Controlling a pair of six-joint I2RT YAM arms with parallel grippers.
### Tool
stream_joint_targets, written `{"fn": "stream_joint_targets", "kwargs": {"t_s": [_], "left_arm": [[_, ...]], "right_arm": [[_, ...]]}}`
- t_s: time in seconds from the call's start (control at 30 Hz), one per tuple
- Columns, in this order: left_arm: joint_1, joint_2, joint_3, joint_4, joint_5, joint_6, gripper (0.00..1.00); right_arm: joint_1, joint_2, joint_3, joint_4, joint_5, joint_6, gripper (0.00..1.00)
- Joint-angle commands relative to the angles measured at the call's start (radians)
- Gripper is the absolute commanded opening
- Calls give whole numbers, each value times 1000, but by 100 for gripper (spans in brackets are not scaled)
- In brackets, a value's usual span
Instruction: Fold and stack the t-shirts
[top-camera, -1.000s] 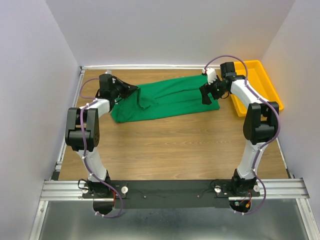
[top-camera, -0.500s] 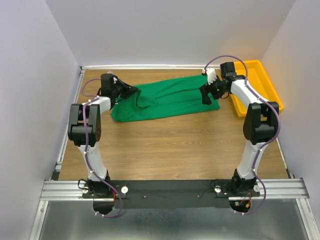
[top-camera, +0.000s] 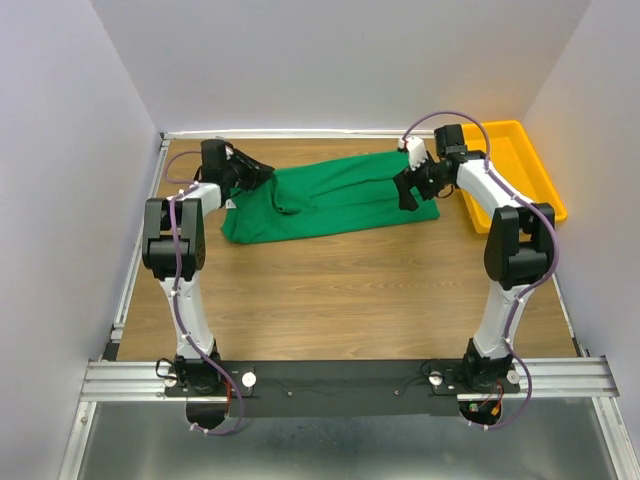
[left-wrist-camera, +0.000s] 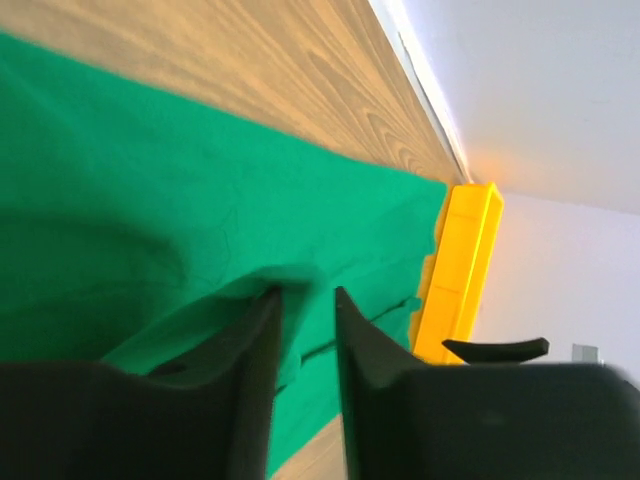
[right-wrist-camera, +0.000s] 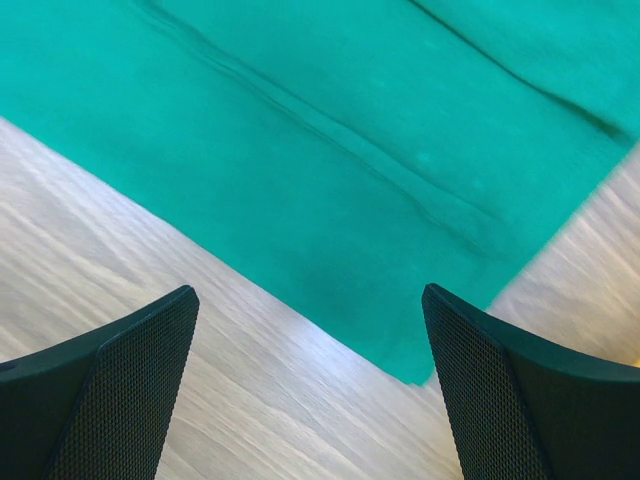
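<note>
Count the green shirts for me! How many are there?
1. The green t-shirt lies spread along the far side of the table, left of the yellow tray. Another could be hidden underneath it; I cannot tell.

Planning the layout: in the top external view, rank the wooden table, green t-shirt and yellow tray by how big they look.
1. Wooden table
2. Green t-shirt
3. Yellow tray, clearly the smallest
</note>
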Motion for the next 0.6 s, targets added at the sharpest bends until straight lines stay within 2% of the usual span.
{"fn": "stream_joint_targets", "kwargs": {"t_s": [0.0,0.13,0.17,0.27,0.3,0.33,0.43,0.5,0.57], "left_arm": [[35,6,77,-70,-27,58,42],[72,-64,118,-154,-114,145,46],[79,-90,121,-194,-180,170,50],[113,-243,77,-230,-298,327,56],[122,-344,52,-231,-312,358,58],[135,-398,-13,-231,-330,392,64],[184,-596,-148,-228,-297,466,76],[219,-715,-309,-217,-173,475,76],[280,-791,-467,-211,-62,472,75]], "right_arm": [[59,-39,-6,-14,-55,-23,100],[163,-38,16,-32,-106,-54,100],[222,-33,33,-38,-123,-75,100],[319,-35,59,-37,-271,-133,100],[339,-28,73,-10,-303,-141,100],[379,-19,83,15,-346,-133,100],[433,82,207,75,-322,-112,100],[483,161,357,81,-266,-58,100],[517,249,434,84,-218,-19,99]]}}
